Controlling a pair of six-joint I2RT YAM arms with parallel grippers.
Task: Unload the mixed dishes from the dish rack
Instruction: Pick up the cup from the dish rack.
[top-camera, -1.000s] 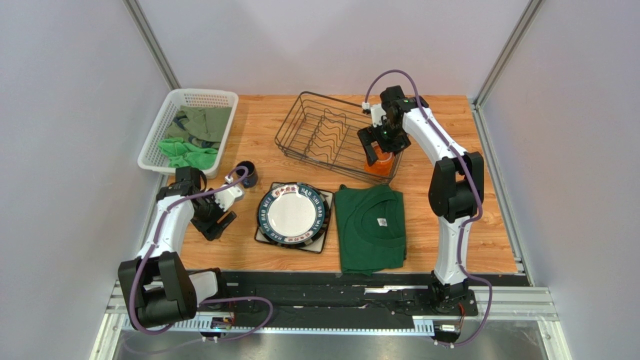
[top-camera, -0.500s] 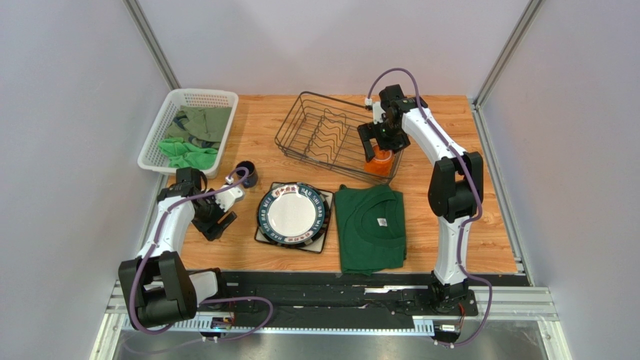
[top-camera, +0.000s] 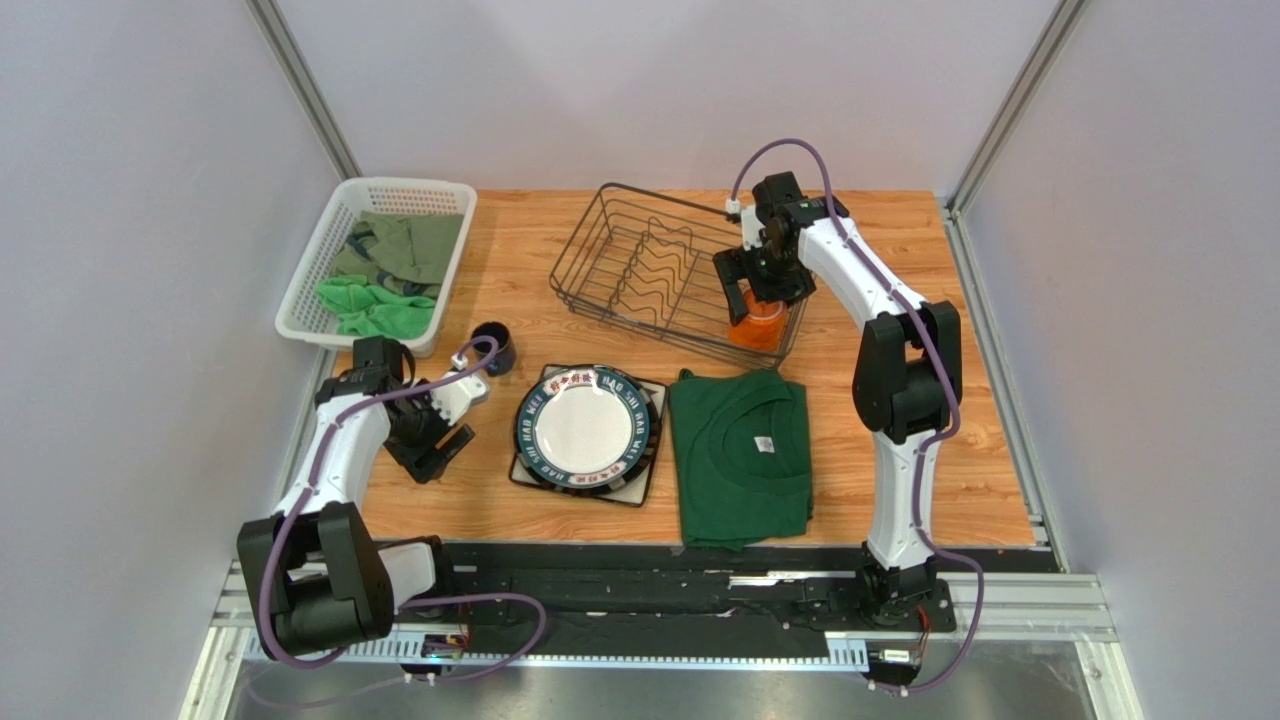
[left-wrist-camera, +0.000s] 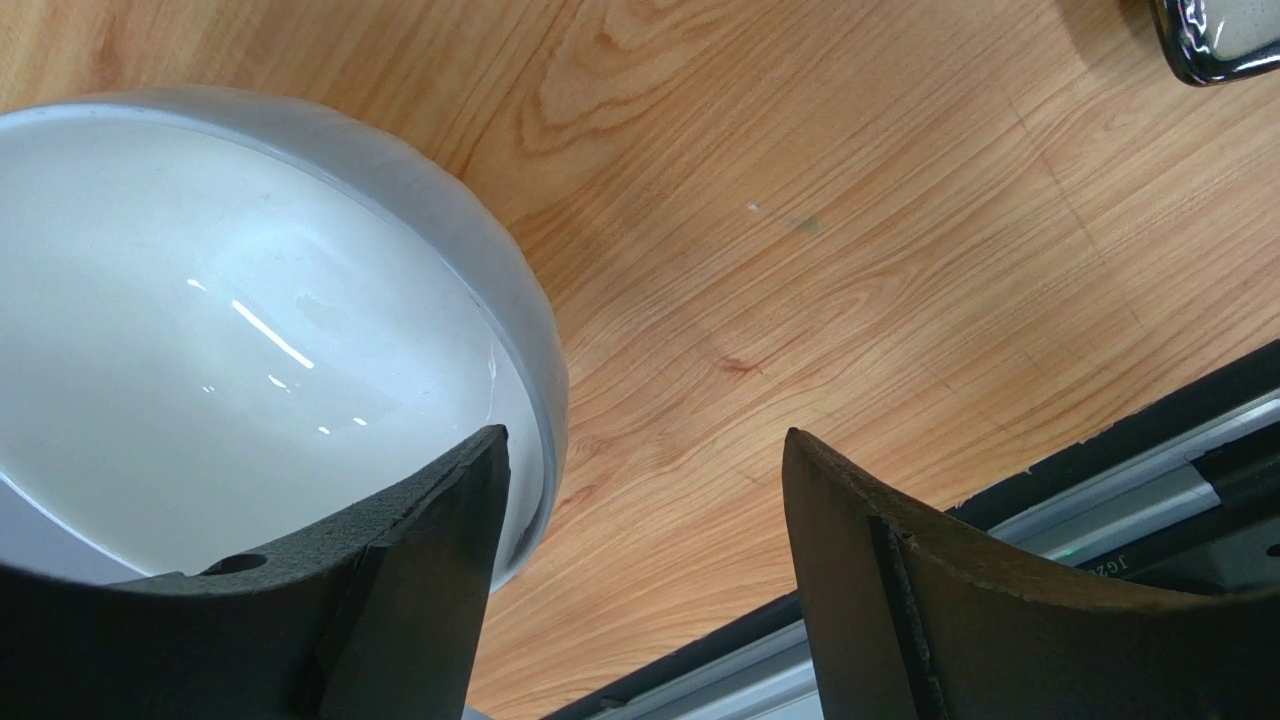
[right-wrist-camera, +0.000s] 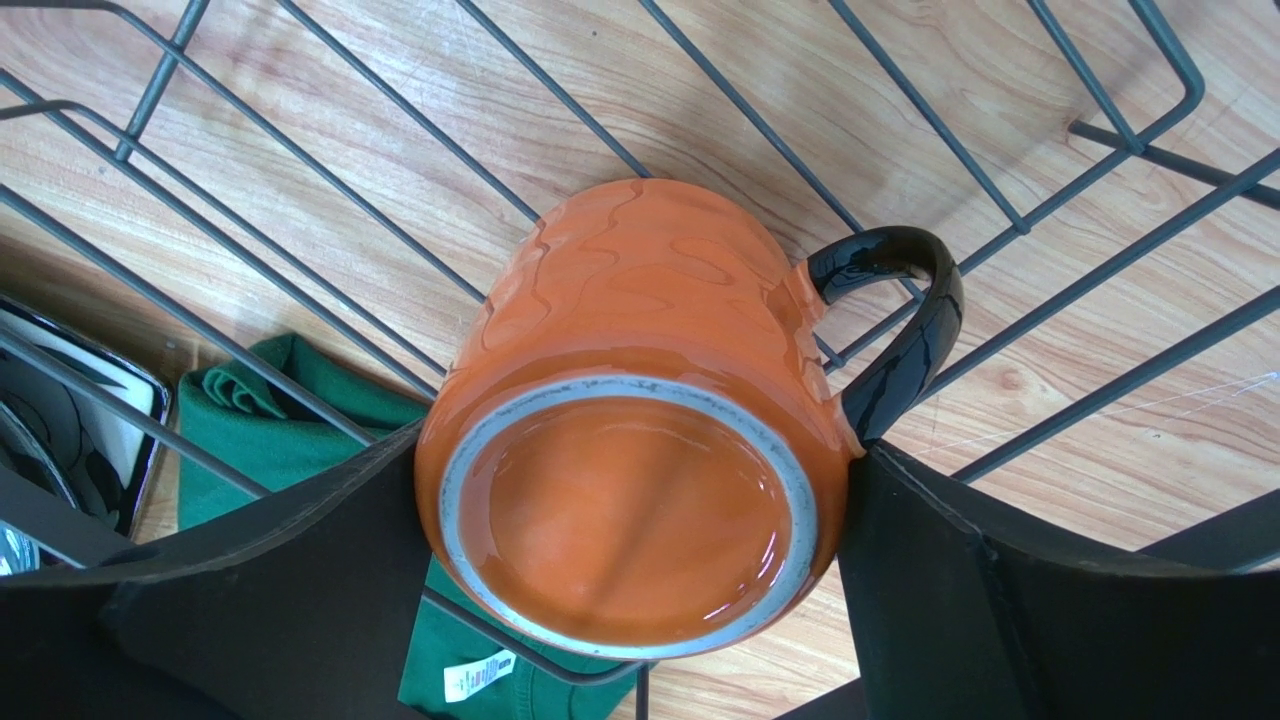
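Now, right tool (right-wrist-camera: 631, 585) clasping orange mug (right-wrist-camera: 646, 345) — in dish rack (top-camera: 579, 258)

Dark wire dish rack (top-camera: 579, 264), back centre; orange ceramic mug (top-camera: 762, 326) in its right end. Round dark-rimmed plate (top-camera: 586, 426), front centre; folded green shirt (top-camera: 739, 458) beside, right. White plastic basket (top-camera: 322, 258), back left.

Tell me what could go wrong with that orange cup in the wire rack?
The right gripper pinches the upside-down orange ceramic mug by its round sides, so it might slip.
Its black handle sits among the wires of the dark wire dish rack and may snag when lifted.
The open left gripper straddles the rim of the white bowl; a sideways move could tip it.
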